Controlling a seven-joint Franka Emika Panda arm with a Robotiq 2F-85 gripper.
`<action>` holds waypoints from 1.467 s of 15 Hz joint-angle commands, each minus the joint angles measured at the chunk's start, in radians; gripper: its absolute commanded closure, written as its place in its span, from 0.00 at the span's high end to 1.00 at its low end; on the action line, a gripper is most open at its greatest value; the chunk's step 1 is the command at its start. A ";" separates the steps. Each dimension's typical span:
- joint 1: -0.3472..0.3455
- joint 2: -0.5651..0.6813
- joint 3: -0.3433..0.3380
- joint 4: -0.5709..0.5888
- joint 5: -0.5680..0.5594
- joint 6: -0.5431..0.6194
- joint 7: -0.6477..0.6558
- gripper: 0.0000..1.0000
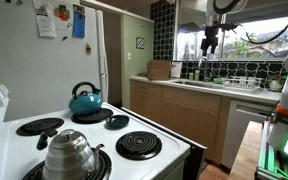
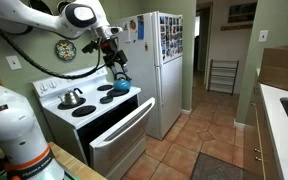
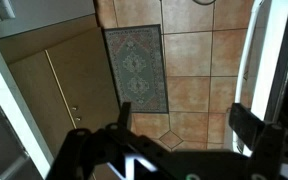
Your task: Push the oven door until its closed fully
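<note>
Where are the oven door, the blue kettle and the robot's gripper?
oven door [image 2: 124,122]: exterior view, on its white front panel, which stands ajar.
blue kettle [image 1: 84,100]: exterior view, on its rounded body.
gripper [image 2: 115,64]: exterior view, midway between its fingertips.

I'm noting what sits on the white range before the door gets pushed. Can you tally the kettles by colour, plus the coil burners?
Blue kettle: 1
Silver kettle: 1
Coil burners: 4, two of them under the kettles
Total: 6
</note>
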 commanded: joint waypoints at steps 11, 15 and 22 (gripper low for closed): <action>0.018 0.000 -0.014 0.004 -0.009 -0.006 0.008 1.00; 0.069 0.069 -0.036 -0.014 0.062 0.004 -0.029 1.00; 0.089 0.332 -0.069 -0.034 0.121 0.204 -0.066 1.00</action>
